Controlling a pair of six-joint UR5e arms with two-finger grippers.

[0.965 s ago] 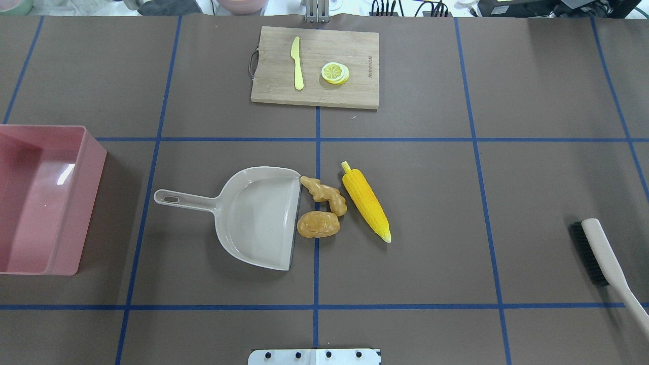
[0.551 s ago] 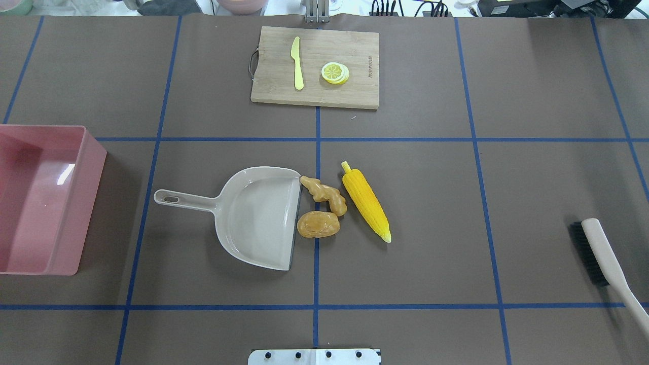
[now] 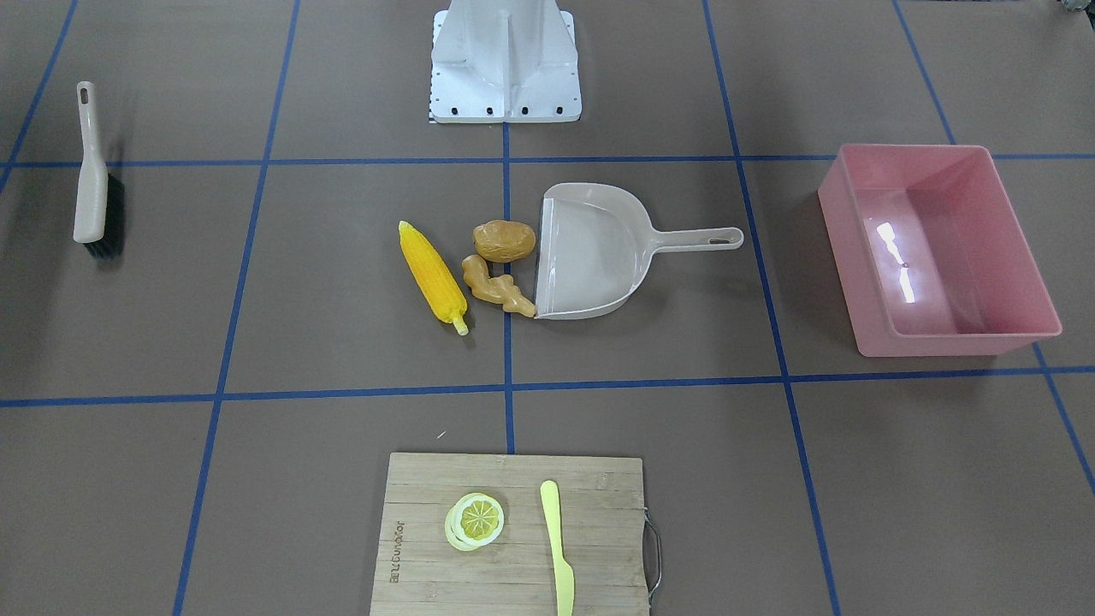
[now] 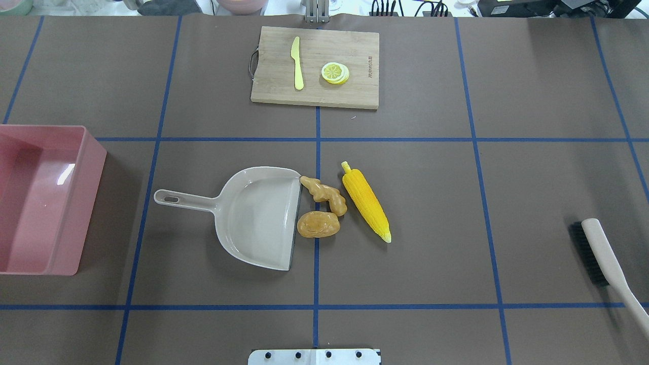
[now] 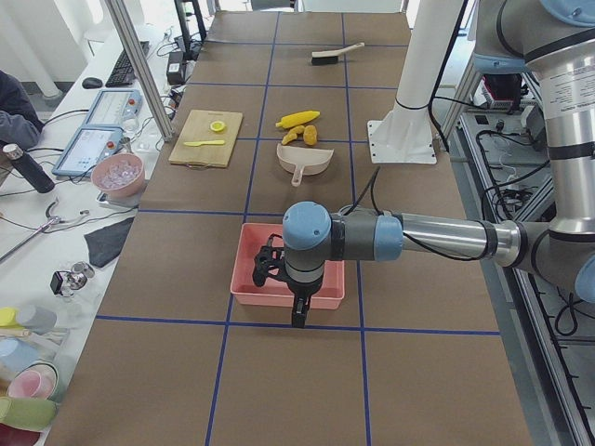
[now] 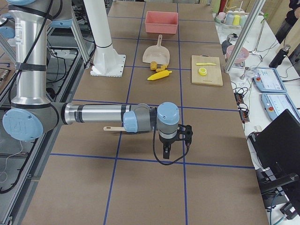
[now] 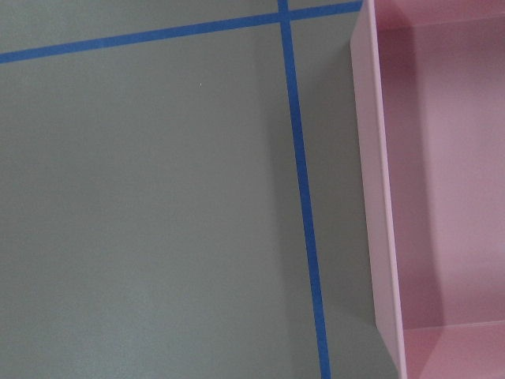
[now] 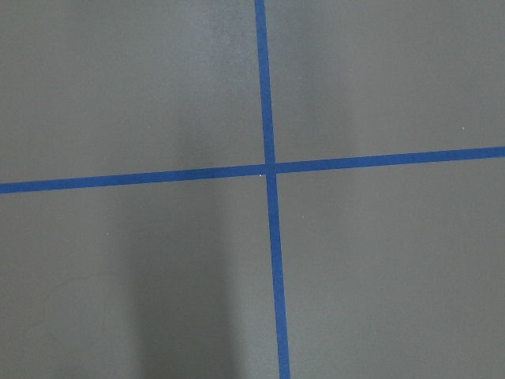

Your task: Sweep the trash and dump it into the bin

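I could not tell whether the left fingers (image 5: 269, 267) were open or closed. They showed only in the side view, as a dark block at the end of the near arm, hanging over one side of the pink tub (image 5: 279, 299). That arm's wrist camera looked straight down on the tub's wall at the right of its frame, with brown desk (image 7: 158, 205) and a blue tape line (image 7: 304, 221) beside it.

The right fingers (image 6: 186, 133) were equally unclear, again seen only from the side. They hung above the desk, and their wrist camera showed a crossing of two tape lines (image 8: 270, 168) beneath. The brush (image 4: 601, 253) lay near that arm at the desk's right edge, bristles turned toward the middle.

The trash sat at the desk's centre, all three pieces outside the dustpan (image 4: 253, 218). The potato (image 4: 318, 224) rested against the pan's straight front lip. The ginger root (image 4: 323, 194) touched the far corner of that lip with one end and reached the potato with the other. The corn cob (image 4: 366, 205) lay slantwise just beside the ginger root, on the side away from the pan. The pan's handle pointed toward the tub, which stood well apart at the desk's left edge.

At the far side lay a wooden cutting board (image 4: 350, 91) carrying a plastic knife (image 4: 296, 63) and a lemon slice (image 4: 334, 72).
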